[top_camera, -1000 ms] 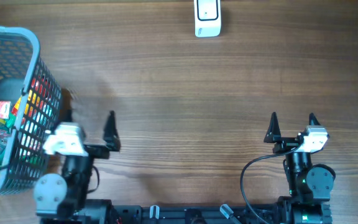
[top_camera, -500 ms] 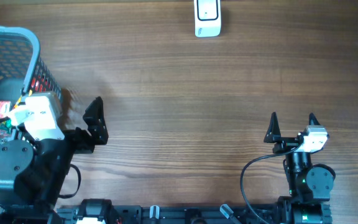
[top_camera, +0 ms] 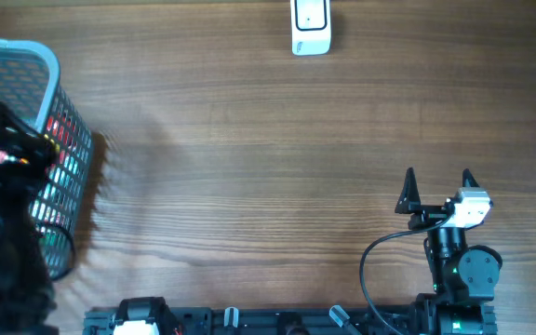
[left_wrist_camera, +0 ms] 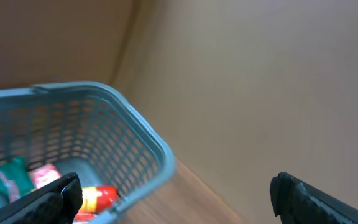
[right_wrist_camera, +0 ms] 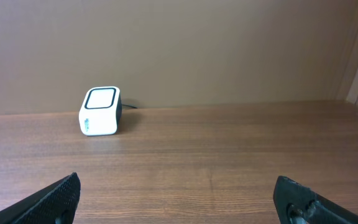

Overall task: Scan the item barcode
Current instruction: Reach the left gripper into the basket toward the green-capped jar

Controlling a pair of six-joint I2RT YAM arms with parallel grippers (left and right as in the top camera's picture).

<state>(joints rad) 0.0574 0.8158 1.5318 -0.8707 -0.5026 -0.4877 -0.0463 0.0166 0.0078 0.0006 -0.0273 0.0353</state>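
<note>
A grey mesh basket at the table's left edge holds several packaged items. In the left wrist view I see a red and yellow item, a pink packet and a green packet inside the basket. My left arm reaches over the basket's near side. Its gripper is open and empty, above the basket's right rim. The white barcode scanner stands at the far edge of the table, also visible as scanner. My right gripper is open and empty near the front edge.
Bare wooden table lies between the basket and the right arm. A black cable loops beside the right arm's base. A beige wall stands behind the scanner.
My left arm has swung left from beside the basket to over it, its gripper still open. The right arm has not moved.
</note>
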